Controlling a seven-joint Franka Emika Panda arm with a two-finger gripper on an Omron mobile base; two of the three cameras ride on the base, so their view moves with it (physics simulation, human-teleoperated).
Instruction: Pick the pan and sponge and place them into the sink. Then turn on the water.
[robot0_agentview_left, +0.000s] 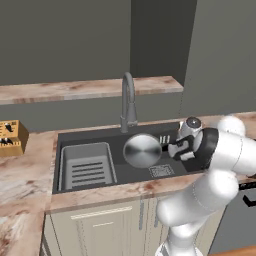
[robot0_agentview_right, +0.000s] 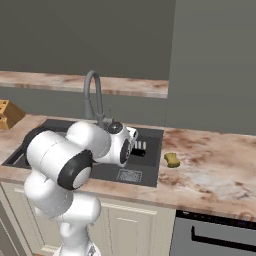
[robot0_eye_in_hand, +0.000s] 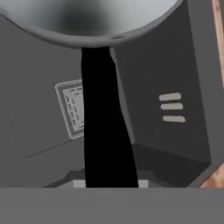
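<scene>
Gripping the black handle (robot0_eye_in_hand: 107, 131), the gripper (robot0_agentview_left: 172, 148) holds the pan (robot0_agentview_left: 142, 149) over the sink (robot0_agentview_left: 90, 138) floor, between the ridged rack (robot0_agentview_left: 86, 166) and drain grate (robot0_agentview_left: 161, 171). Behind the pan rises the faucet (robot0_agentview_left: 128, 102). The sponge (robot0_agentview_right: 172, 160) lies on the counter (robot0_agentview_right: 215, 165) just right of the basin.

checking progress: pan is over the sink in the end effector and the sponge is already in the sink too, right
Not quite. The pan is over the sink, held by its handle, but the sponge lies on the counter right of it, as the right base view shows.

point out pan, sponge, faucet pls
pan (robot0_agentview_left: 142, 150), left base view, middle of the shiny bowl.
sponge (robot0_agentview_right: 172, 160), right base view, middle of the yellow block.
faucet (robot0_agentview_left: 128, 100), left base view, upright neck.
</scene>
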